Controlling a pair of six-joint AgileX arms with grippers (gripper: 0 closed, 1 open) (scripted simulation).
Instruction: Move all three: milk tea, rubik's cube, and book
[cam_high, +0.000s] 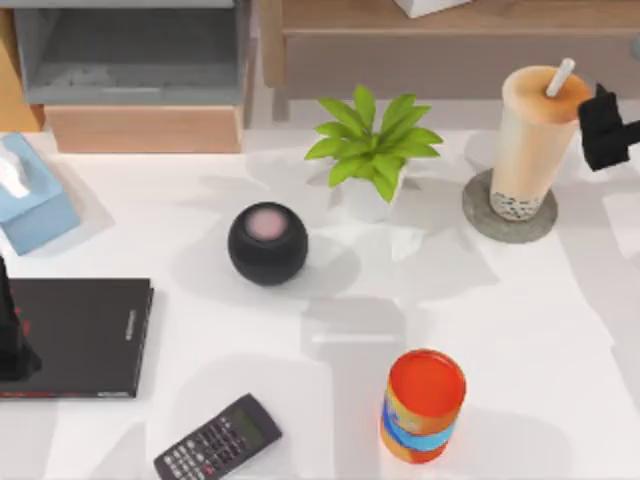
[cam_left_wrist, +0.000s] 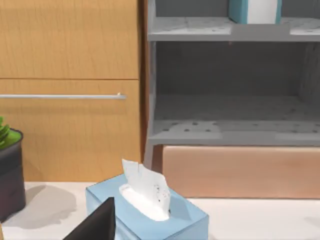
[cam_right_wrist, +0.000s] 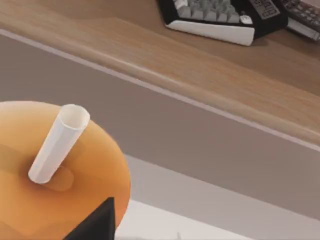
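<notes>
The milk tea stands on a grey coaster at the table's back right, a tall beige cup with dark pearls and a white straw. Its orange top and the straw are close in the right wrist view. My right gripper hovers just right of the cup's upper part, apart from it. The teal book with white pages stands on the grey shelf's upper board in the left wrist view. My left gripper sits at the left edge over a flat black book. The rubik's cube is out of view.
A potted plant stands mid-back, a black round speaker left of centre. An orange-and-blue can and a calculator lie near the front. A blue tissue box sits back left before the grey shelf.
</notes>
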